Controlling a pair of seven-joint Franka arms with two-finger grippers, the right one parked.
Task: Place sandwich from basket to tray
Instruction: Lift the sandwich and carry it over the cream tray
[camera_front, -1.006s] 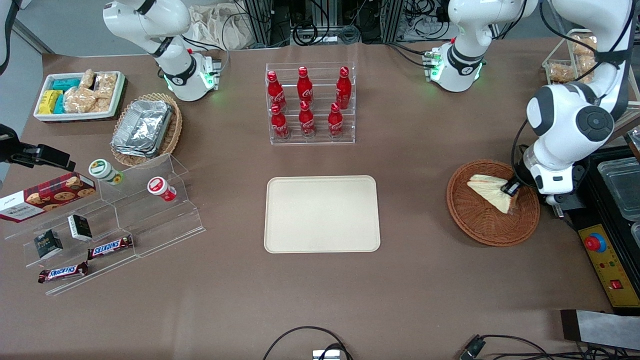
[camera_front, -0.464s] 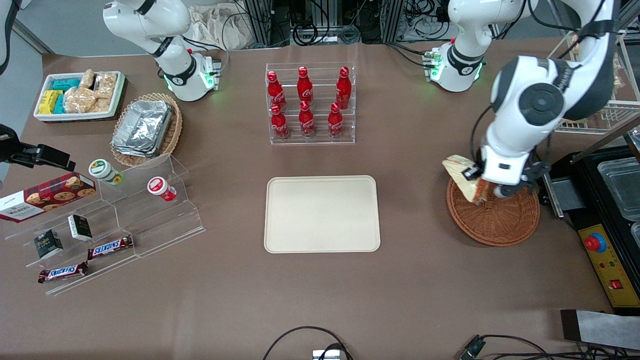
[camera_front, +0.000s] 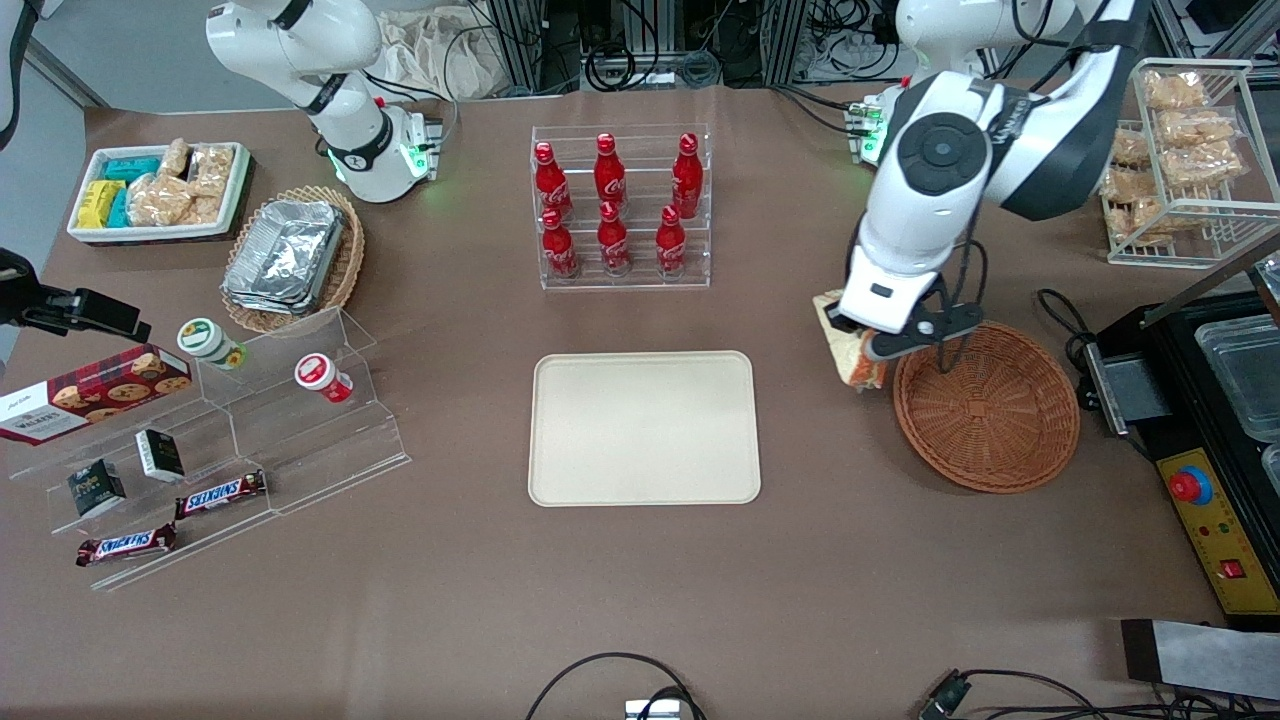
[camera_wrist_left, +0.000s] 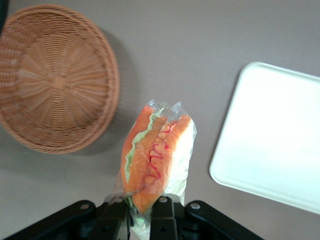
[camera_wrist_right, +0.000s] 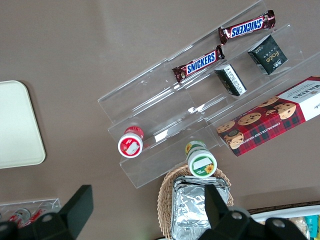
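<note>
Now the gripper (camera_wrist_left: 139, 209) fingers (camera_wrist_left: 161, 212) are pinching the sandwich (camera_wrist_left: 156, 155), hanging between basket (camera_front: 990, 420) and tray (camera_front: 643, 427).

"snickers" on two candy bars (camera_wrist_right: 247, 26); "walkers" on red cookie box (camera_wrist_right: 280, 117); "face" on black box (camera_wrist_right: 268, 57).

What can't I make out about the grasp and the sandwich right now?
- Front view: the arm's wrist covers part of the tool and part of the sandwich; its bread and filling edge show, beside the basket.
- Left wrist view: the tool grips the sandwich, but the picture edge cuts off the wedge's gripped end.
- Either view: its height above the table, short of the tray.
</note>
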